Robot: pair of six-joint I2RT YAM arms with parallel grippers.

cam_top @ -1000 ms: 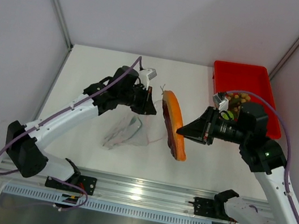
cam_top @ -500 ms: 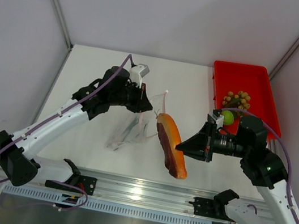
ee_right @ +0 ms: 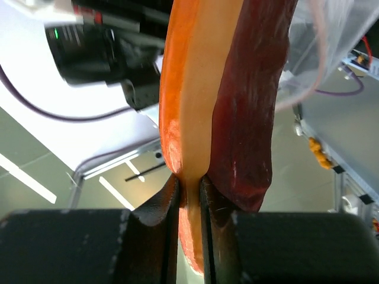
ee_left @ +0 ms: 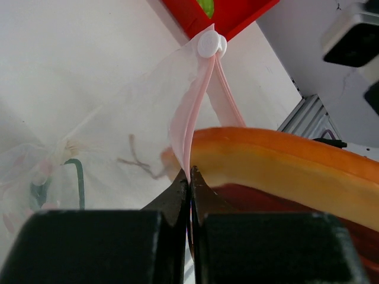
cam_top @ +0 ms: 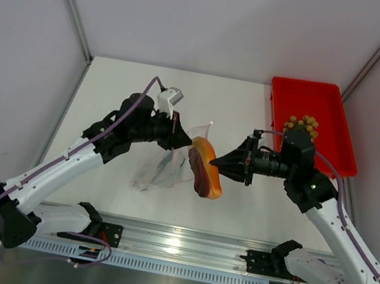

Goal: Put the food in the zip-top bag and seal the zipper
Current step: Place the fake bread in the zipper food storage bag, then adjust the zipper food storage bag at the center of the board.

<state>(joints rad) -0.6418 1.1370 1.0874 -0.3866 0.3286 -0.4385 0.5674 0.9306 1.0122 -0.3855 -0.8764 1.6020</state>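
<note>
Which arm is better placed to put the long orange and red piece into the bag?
The right arm: the right gripper is shut on the long piece, close to the mouth of the bag. The left gripper is shut on the zipper strip, so it must hold the bag open.

The bench [cam_top: 112, 85] is lit brightly and evenly from above; only faint, soft shadows are cast. Glare is seen on the metal rail [cam_top: 180, 246]. Beyond the right hand [ee_right: 189, 180], the background is blurred and partly overexposed.
</note>
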